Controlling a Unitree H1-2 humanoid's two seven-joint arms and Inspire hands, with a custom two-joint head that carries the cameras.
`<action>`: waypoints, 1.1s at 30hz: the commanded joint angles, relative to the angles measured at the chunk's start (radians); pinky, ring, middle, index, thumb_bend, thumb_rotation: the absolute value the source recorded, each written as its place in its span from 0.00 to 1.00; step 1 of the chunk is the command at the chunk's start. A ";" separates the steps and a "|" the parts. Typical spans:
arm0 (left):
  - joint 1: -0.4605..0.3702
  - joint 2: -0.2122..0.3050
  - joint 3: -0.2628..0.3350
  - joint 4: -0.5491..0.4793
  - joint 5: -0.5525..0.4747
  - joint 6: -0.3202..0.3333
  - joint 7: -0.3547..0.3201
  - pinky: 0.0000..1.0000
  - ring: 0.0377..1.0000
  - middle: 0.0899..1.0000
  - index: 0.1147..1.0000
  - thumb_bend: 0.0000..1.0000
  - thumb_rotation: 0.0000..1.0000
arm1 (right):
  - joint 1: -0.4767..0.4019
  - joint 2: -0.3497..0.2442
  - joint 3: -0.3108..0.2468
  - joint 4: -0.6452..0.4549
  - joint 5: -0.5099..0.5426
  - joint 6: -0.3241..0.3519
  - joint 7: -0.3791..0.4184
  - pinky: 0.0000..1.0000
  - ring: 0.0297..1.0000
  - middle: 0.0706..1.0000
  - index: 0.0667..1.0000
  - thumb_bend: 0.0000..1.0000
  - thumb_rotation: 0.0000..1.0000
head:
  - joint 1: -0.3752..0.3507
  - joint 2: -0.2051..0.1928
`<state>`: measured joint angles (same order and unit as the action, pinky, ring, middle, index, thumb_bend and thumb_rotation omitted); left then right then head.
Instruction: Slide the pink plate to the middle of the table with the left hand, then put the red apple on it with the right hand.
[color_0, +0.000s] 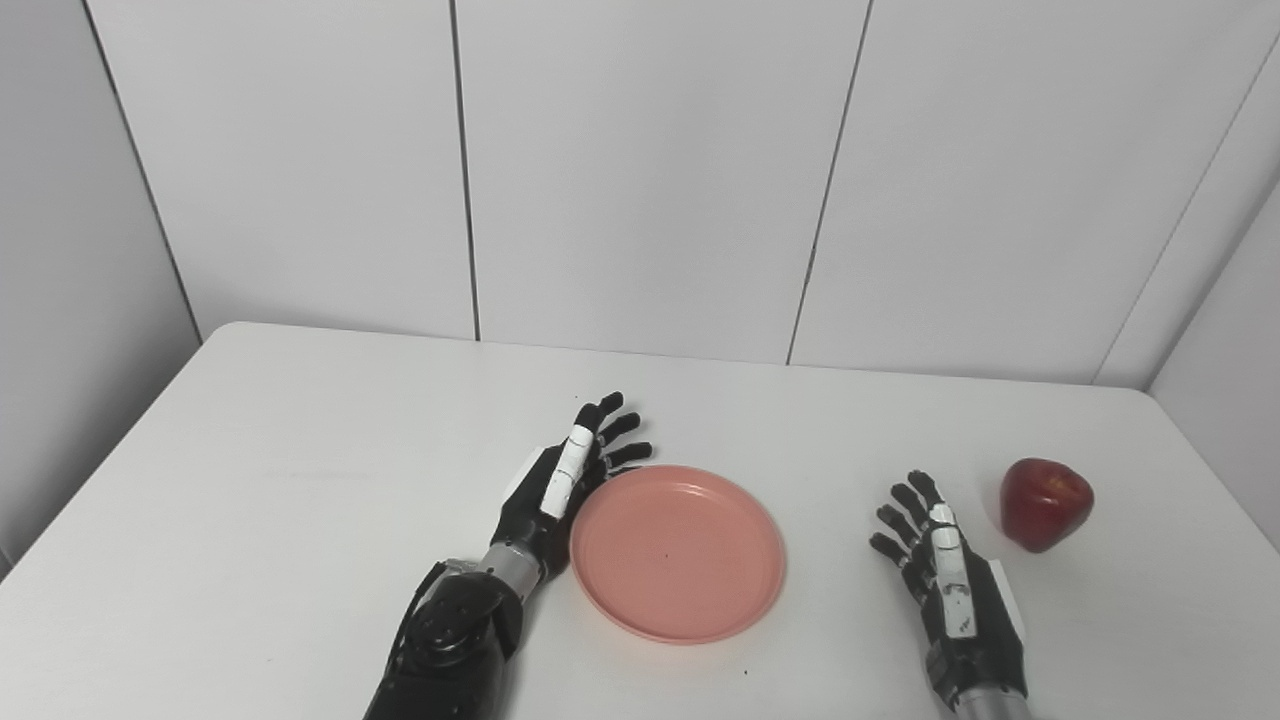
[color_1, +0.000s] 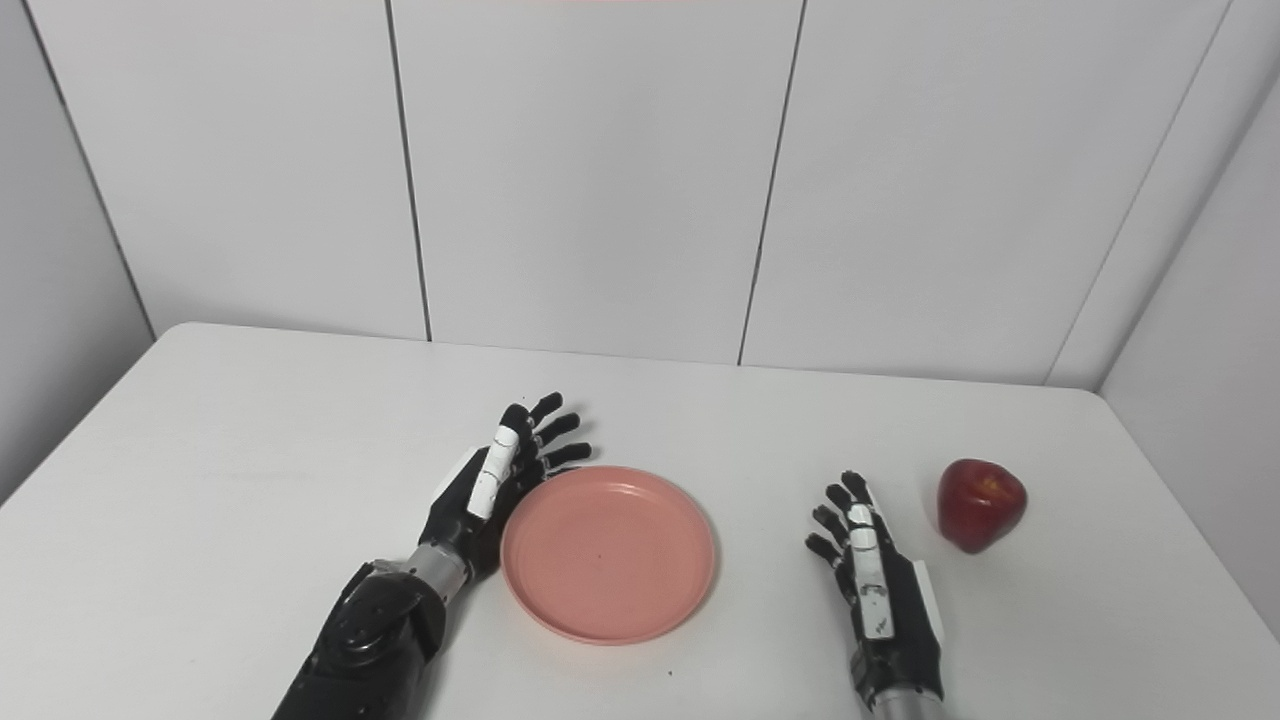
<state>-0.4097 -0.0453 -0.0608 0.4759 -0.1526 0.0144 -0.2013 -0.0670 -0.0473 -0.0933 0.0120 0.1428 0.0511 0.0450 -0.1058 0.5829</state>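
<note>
A pink plate (color_0: 678, 551) lies flat on the white table (color_0: 300, 480), near the middle and toward the front. My left hand (color_0: 568, 480) stands on edge against the plate's left rim, open, fingers stretched out and pointing away from me. A red apple (color_0: 1045, 503) sits on the table at the right. My right hand (color_0: 945, 575) rests open and empty between the plate and the apple, apart from both, with the apple just to its right.
White wall panels stand close behind the table and along both sides. The table's right edge runs just beyond the apple. Bare tabletop lies to the left of my left arm (color_0: 450, 640) and behind the plate.
</note>
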 joint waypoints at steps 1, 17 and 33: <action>0.025 0.010 -0.003 0.034 0.009 0.065 -0.002 0.81 0.84 0.92 0.94 0.79 0.95 | 0.001 0.031 0.023 0.018 0.000 -0.022 0.004 0.84 0.89 0.91 0.93 0.88 0.94 | -0.013 0.002; 0.028 0.099 0.051 -0.054 -0.001 0.037 -0.014 0.82 0.86 0.93 0.94 0.84 0.95 | 0.004 0.037 0.043 0.009 -0.031 -0.022 -0.015 0.83 0.88 0.91 0.93 0.87 0.97 | -0.043 0.003; 0.114 0.102 0.061 -0.101 -0.007 -0.054 -0.019 0.90 0.88 0.95 0.95 0.86 0.90 | 0.023 0.010 0.054 0.011 -0.066 -0.080 -0.014 0.81 0.87 0.89 0.91 0.92 0.94 | -0.078 -0.009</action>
<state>-0.3051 0.0507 -0.0001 0.3451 -0.1631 -0.0187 -0.2152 -0.0661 -0.0395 -0.0585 0.0108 0.0929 0.0356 0.0139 -0.1733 0.5768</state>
